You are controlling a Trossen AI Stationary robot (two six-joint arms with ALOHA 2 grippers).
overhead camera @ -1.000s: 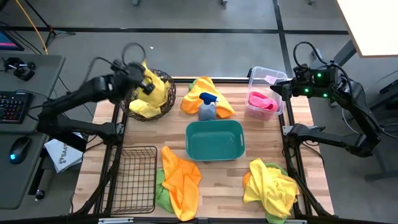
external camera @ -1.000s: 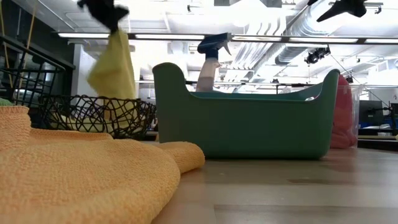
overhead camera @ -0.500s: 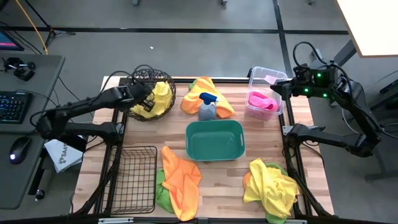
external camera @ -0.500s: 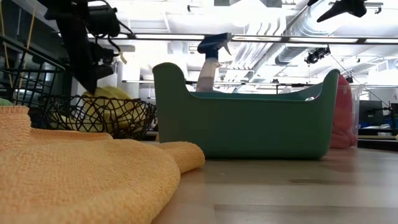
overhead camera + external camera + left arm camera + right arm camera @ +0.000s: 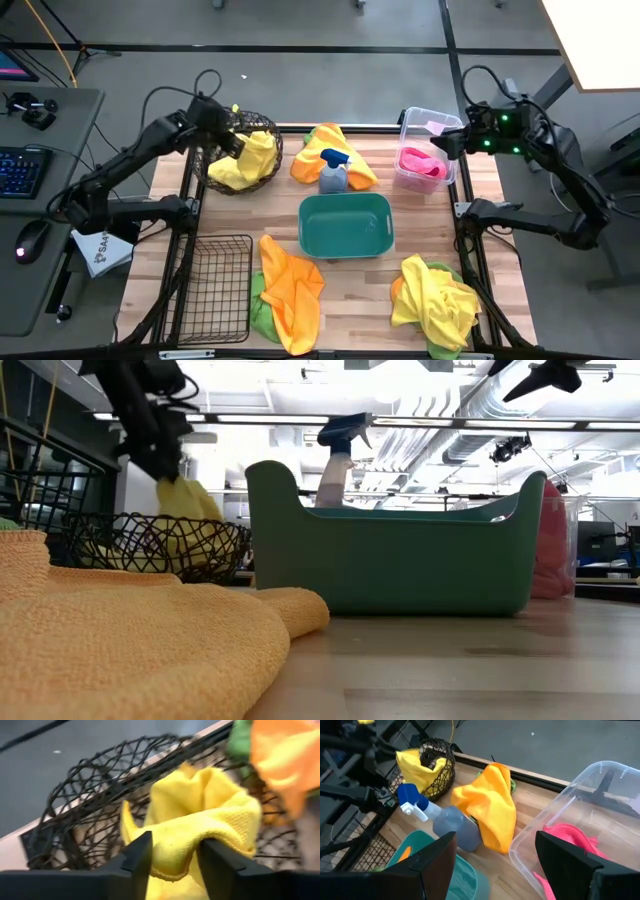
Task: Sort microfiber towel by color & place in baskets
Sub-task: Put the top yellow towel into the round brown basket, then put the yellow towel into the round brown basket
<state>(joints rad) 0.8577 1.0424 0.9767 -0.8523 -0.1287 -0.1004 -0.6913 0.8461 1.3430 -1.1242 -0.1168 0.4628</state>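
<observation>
So we're mid-drop on a yellow towel (image 5: 200, 827). The left gripper (image 5: 172, 857) is over the round basket (image 5: 243, 152) at the far left of the table, and its fingers are opening around a fold of that towel, which hangs down into the basket with the other yellow already in there. The next move, I'd guess, is just to finish letting go and lift clear so the cloth doesn't snag on the wire.

The right gripper (image 5: 495, 855) hangs over the clear bin (image 5: 430, 148) at the far right, fingers spread wide and holding nothing; a pink towel (image 5: 422, 163) already sits in that bin.

Plenty left: an orange-yellow towel (image 5: 332, 152) by the spray bottle (image 5: 333, 172), an orange pile (image 5: 290, 290) near centre, a yellow pile (image 5: 435, 295) near right. The tub (image 5: 345, 225) and black basket (image 5: 212, 285) look empty.
</observation>
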